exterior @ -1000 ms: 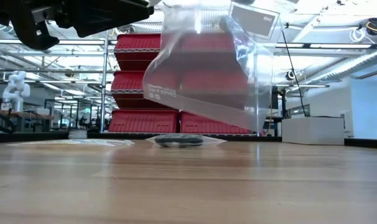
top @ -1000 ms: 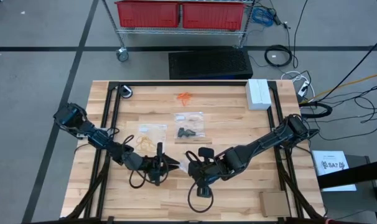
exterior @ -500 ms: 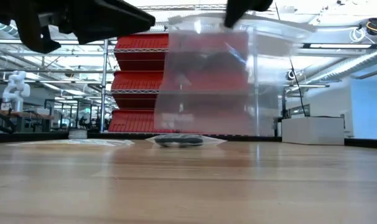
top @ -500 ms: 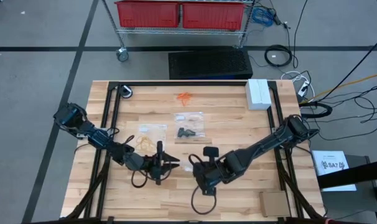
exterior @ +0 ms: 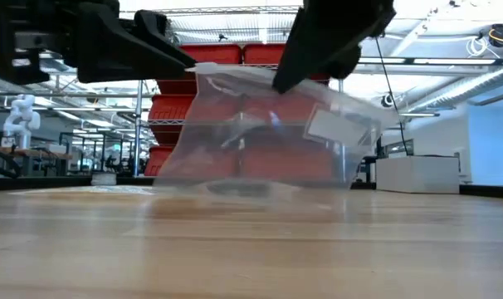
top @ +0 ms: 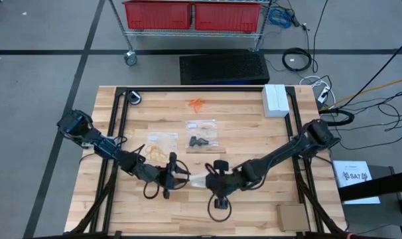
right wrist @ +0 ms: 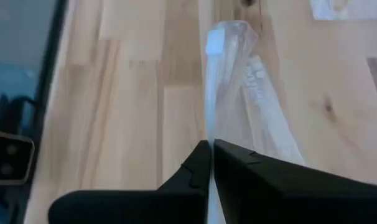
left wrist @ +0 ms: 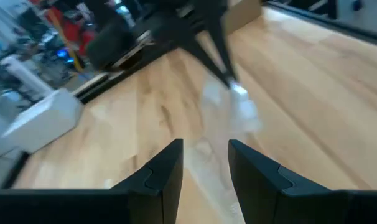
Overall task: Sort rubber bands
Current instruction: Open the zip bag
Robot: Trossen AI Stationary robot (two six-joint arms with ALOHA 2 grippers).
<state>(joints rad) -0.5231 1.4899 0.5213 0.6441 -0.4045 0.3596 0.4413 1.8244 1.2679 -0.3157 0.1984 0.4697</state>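
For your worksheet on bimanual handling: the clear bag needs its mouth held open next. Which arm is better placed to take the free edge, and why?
The left, probably. The right gripper is already shut on the clear bag, holding it up above the table. The left gripper is open right beside the bag's free edge.

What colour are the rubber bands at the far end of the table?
Orange rubber bands, clearest in the high view.

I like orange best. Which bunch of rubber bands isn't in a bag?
The orange rubber bands, loose on the bare wood at the table's far side. The black bunch and pale bunch lie in clear bags.
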